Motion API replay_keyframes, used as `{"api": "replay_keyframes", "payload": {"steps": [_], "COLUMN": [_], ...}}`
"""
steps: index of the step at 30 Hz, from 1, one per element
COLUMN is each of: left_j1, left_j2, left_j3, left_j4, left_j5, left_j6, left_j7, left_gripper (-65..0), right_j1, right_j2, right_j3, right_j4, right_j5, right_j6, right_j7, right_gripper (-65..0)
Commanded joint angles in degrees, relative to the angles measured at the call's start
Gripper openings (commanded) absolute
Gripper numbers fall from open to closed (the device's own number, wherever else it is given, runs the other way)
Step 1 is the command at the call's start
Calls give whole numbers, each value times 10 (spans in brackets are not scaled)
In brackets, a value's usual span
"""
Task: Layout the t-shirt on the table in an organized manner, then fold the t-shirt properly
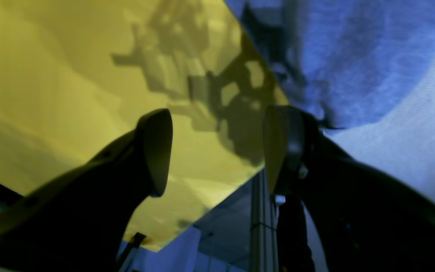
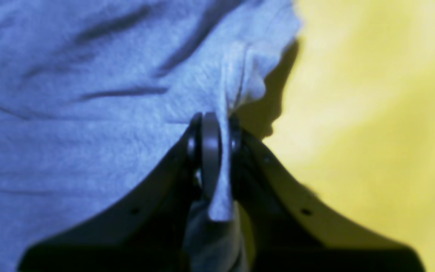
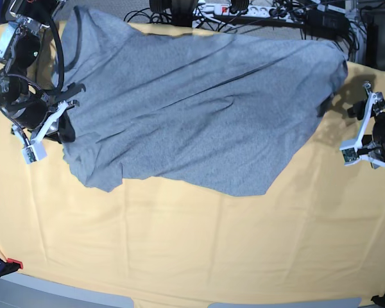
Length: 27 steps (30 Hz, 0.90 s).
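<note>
A tangle of black cables (image 3: 173, 13) and a white power strip (image 3: 228, 9) with a red switch lie along the back, well away from the right gripper (image 2: 215, 128). Dark equipment (image 3: 372, 25) and more leads sit beyond the left gripper (image 1: 217, 147). Below that gripper, in its own wrist view, stand a pale upright post (image 1: 263, 226) and a dim glassy panel (image 1: 225, 226). A strip of grey floor (image 3: 70, 296) shows in the base view. The light is bright and casts sharp shadows.
</note>
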State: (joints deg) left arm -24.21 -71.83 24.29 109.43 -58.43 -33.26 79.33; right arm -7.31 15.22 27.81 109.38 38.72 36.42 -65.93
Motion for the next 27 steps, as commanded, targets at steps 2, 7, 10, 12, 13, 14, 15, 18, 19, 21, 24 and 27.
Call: {"api": "replay_keyframes", "payload": {"steps": [2, 7, 10, 12, 13, 14, 15, 18, 19, 21, 24, 27], "left_j1": [-20, -27, -26, -26, -26, -26, -26, -26, -26, -26, -26, -24], "left_j2": [0, 34, 60, 78, 88, 98, 108, 143, 158, 188, 232, 276], "left_j3": [-9, -18, -35, -52, -63, -74, -88, -140, -161, -203, -247, -266], "left_j4": [-6, -28, -41, -54, -60, -67, -74, -101, -111, -134, -178, -218], "left_j5": [5, 37, 42, 42, 42, 42, 42, 42, 42, 38, 26, 20], "left_j6": [1, 22, 25, 25, 25, 25, 25, 25, 25, 30, 31, 29], "left_j7": [-5, -27, -28, -29, -28, -29, -30, -31, -32, -39, -45, -45], "left_gripper": [-278, -278, -278, -278, -278, -278, -278, -278, -278, -278, -278, -278], "right_j1": [-13, -54, -75, -83, -84, -84, -84, -84, -84, -84, -84, -84], "right_j2": [21, 40, 46, 47, 46, 46, 46, 46, 46, 46, 47, 46], "right_j3": [4, 10, 24, 35, 41, 47, 55, 75, 80, 88, 91, 91], "right_j4": [39, 94, 116, 125, 127, 127, 127, 127, 127, 127, 127, 127], "right_j5": [-55, -161, -200, -224, -238, -256, -271, -283, -283, -288, -296, -293], "right_j6": [-28, -94, -131, -150, -166, -183, -199, -217, -217, -226, -231, -229], "right_j7": [28, 54, 64, 64, 64, 64, 64, 66, 66, 66, 66, 66], "right_gripper": [-650, -650, -650, -650, -650, -650, -650, -650, -650, -650, -650, -650]}}
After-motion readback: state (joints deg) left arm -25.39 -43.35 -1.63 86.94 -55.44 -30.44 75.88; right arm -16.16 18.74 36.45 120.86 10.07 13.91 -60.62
